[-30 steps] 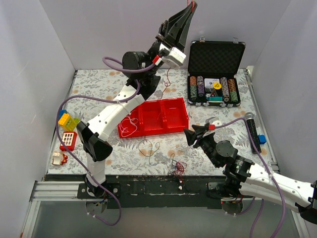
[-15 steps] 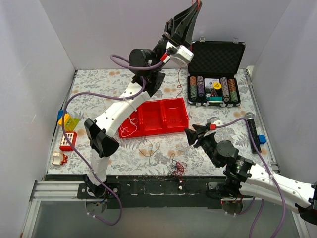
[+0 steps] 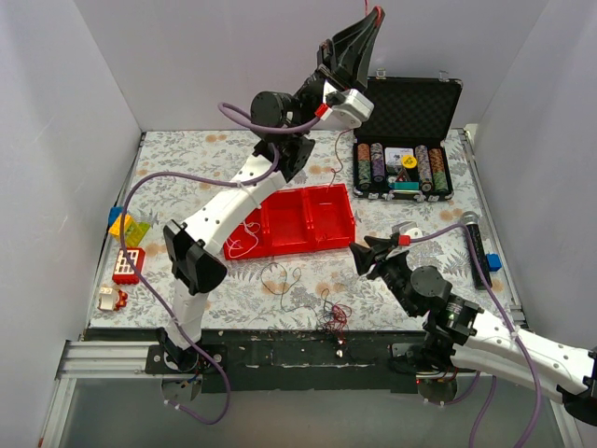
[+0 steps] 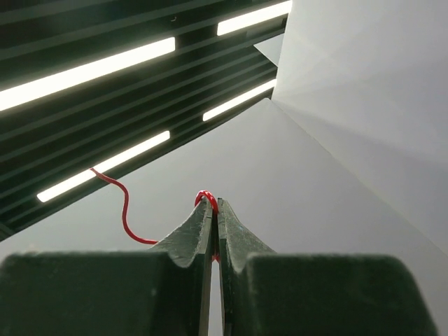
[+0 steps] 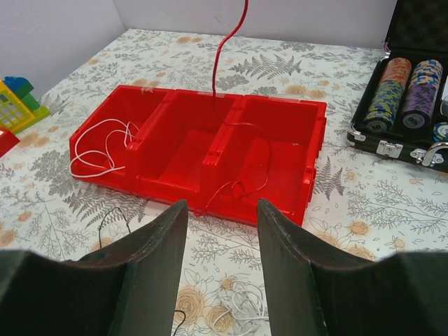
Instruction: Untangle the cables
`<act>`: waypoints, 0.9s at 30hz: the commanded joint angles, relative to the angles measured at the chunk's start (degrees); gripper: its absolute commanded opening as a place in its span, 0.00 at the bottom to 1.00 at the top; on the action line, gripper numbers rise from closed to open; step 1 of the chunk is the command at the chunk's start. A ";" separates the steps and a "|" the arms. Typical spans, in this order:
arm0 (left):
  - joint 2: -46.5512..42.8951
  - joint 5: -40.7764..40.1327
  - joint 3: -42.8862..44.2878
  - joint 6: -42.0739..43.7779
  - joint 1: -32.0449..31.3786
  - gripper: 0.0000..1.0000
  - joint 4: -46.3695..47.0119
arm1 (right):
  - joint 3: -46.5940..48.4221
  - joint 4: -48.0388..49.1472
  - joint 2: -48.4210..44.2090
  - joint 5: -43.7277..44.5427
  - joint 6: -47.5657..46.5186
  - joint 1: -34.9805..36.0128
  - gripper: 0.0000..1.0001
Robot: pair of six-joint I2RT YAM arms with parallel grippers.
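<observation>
My left gripper (image 3: 374,13) is raised high at the back and is shut on a thin red wire (image 4: 205,197), which loops over the tips. The wire (image 3: 336,157) hangs down to the red three-part tray (image 3: 308,245). In the right wrist view the red wire (image 5: 227,43) drops into the tray (image 5: 280,203) and curls in its right compartment. A white wire (image 5: 98,148) lies in the left compartment. My right gripper (image 5: 222,206) is open and empty, well above the table in front of the tray (image 3: 360,256). Loose black wire (image 3: 280,277), white wire (image 5: 241,305) and a tangle (image 3: 331,317) lie near the front edge.
An open black case of poker chips (image 3: 403,168) stands at the back right. A black bar (image 3: 476,245) and a blue block (image 3: 492,262) lie at the right edge. Toy bricks (image 3: 129,229), a red piece (image 3: 129,266) and a small item (image 3: 111,299) lie at the left.
My left gripper has swung to the right and a little lower with the red wire in it, drawing it over the tray. The right arm has barely shifted.
</observation>
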 commanded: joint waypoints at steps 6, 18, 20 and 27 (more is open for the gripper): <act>0.83 -0.21 2.78 5.64 0.91 0.00 -0.82 | 0.10 0.26 -0.86 0.31 1.28 -0.21 0.51; -6.99 -2.41 -17.43 5.12 3.46 0.00 3.94 | -2.36 -1.67 -4.37 1.63 2.68 -0.30 0.50; -9.45 -1.80 -22.79 5.03 3.37 0.00 3.32 | -2.72 -2.02 -4.73 1.80 2.86 -0.47 0.50; -17.89 -3.72 -41.25 2.32 1.97 0.00 2.45 | -3.42 -3.25 -5.52 2.33 4.18 -0.56 0.49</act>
